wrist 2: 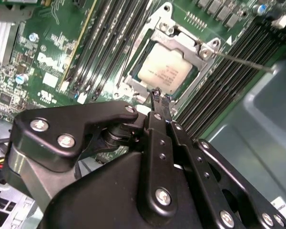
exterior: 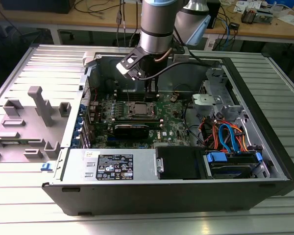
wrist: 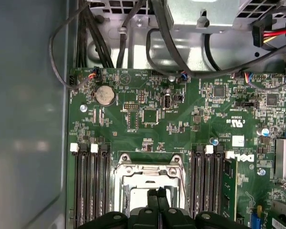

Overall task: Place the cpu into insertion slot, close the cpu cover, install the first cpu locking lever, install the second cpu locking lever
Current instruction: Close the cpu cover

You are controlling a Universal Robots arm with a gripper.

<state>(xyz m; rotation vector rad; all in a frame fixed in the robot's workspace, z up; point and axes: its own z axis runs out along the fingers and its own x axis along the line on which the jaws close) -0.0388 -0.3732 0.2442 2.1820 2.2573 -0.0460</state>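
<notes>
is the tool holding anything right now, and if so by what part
Nothing is held: the tool is shut with nothing between its tips, poised near the seated cpu.

we're counting one arm [exterior: 157,24] with one gripper [wrist 2: 159,95] on it, and two fingers [wrist 2: 156,119] on that. we're seeing one computer case [exterior: 176,196], one green motherboard [wrist: 148,124] inside, one insertion slot [wrist: 133,168], one cpu [wrist 2: 164,71] and one cpu cover [wrist 2: 178,40]. in the first wrist view we're getting eight memory slots [wrist: 91,186], four on each side of that slot, plus one coin battery [wrist: 105,95] and one finned heatsink [wrist: 285,160]. we're also spotting one thin locking lever [wrist 2: 243,61] in the second wrist view.
</notes>
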